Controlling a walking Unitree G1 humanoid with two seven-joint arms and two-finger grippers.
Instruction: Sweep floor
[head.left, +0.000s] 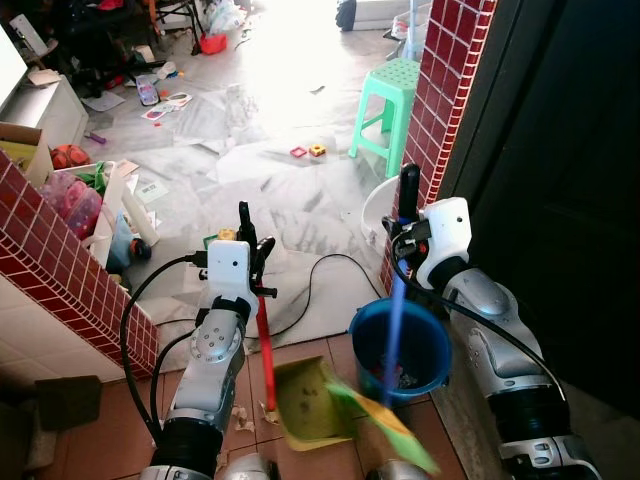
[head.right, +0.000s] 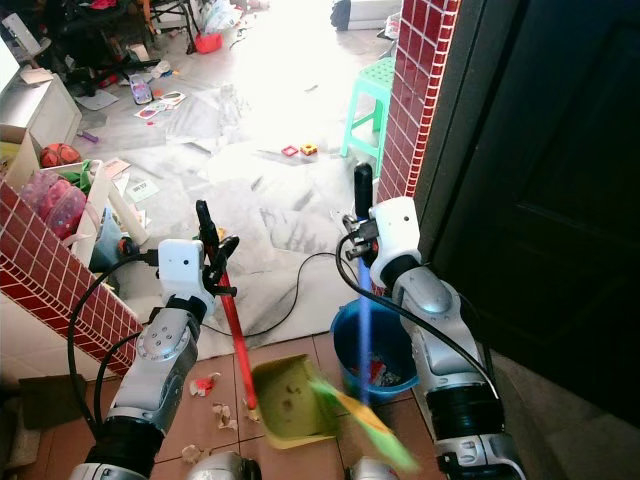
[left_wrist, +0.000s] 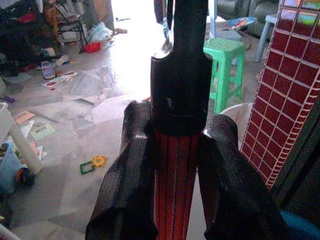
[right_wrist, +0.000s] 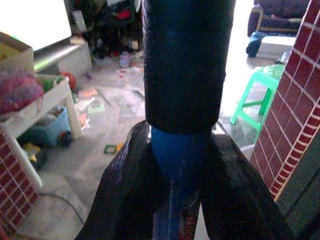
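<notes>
My left gripper (head.left: 250, 235) is clamped on the red dustpan handle (head.left: 265, 350); its long axis runs down to the dustpan (head.left: 305, 400) at 6 o'clock. My right gripper (head.left: 405, 215) is closed round the blue broom handle (head.left: 395, 325), its bristles (head.left: 385, 420) blurred at the pan's 3 o'clock. Paper scraps (head.right: 210, 400) lie at the pan's 9 o'clock, nearer my left arm. In my judgement, the broom must cross over.

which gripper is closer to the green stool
Right. The right gripper, shut on the blue broom handle, sits just below the green stool; the left gripper is further away, holding the red dustpan handle.
</notes>
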